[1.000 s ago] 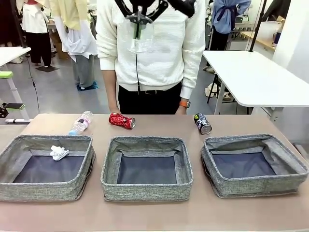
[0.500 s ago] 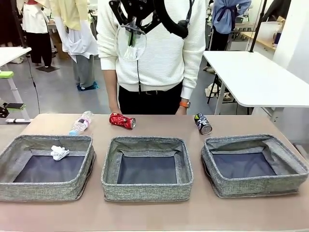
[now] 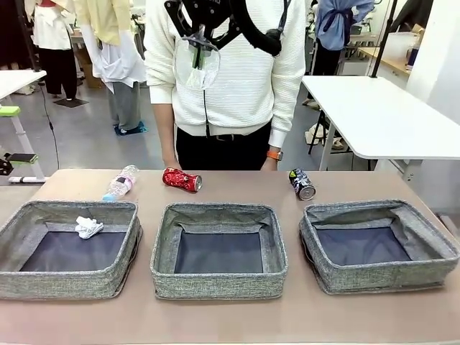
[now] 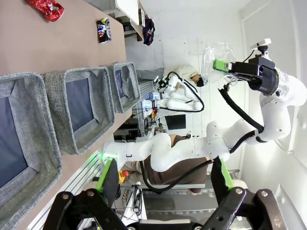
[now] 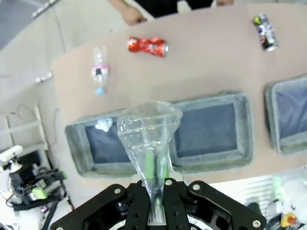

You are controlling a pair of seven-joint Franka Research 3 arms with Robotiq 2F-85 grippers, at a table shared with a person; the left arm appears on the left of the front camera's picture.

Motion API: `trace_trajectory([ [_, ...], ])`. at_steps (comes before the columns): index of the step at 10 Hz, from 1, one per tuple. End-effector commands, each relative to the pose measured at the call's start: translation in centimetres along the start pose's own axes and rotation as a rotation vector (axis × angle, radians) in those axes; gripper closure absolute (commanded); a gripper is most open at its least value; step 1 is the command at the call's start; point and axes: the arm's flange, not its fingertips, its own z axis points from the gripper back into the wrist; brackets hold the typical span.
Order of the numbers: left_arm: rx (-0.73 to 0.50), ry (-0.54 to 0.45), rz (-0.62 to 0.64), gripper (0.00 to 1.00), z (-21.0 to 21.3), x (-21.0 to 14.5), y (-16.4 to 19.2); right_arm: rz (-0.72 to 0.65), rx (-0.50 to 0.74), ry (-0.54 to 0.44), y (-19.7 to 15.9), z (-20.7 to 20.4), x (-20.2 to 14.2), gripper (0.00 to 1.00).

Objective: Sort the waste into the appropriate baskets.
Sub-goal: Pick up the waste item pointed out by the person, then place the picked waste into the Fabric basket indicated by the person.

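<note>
While R jaws clamp clear plastic bag (image 3: 188, 72) high, well clear of basket rims (image 3: 218, 282) | L jaws wide apart

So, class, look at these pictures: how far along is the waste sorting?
Done: the white tissue wad lies in the left basket. In hand: the right pincer is shut on a clear plastic bag, held high. Left to do: the bottle, the red can and the dark can lie loose on the table.

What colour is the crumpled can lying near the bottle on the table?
The crumpled can is shiny red, clearest in the front view.
</note>
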Motion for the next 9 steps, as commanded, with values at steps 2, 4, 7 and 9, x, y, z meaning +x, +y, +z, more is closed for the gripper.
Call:
trace_trajectory([
  [2,-0.016,-0.014,-0.001,0.00,-0.23,-0.09,-0.30,0.003,0.008,-0.001,0.12,0.42,-0.14,0.99],
  [4,-0.016,-0.014,-0.001,0.00,-0.23,-0.09,-0.30,0.003,0.008,-0.001,0.12,0.42,-0.14,0.99],
  [7,-0.016,-0.014,-0.001,0.00,-0.23,-0.09,-0.30,0.003,0.008,-0.001,0.12,0.42,-0.14,0.99],
  [9,-0.016,-0.014,-0.001,0.00,-0.23,-0.09,-0.30,0.003,0.008,-0.001,0.12,0.42,-0.14,0.99],
])
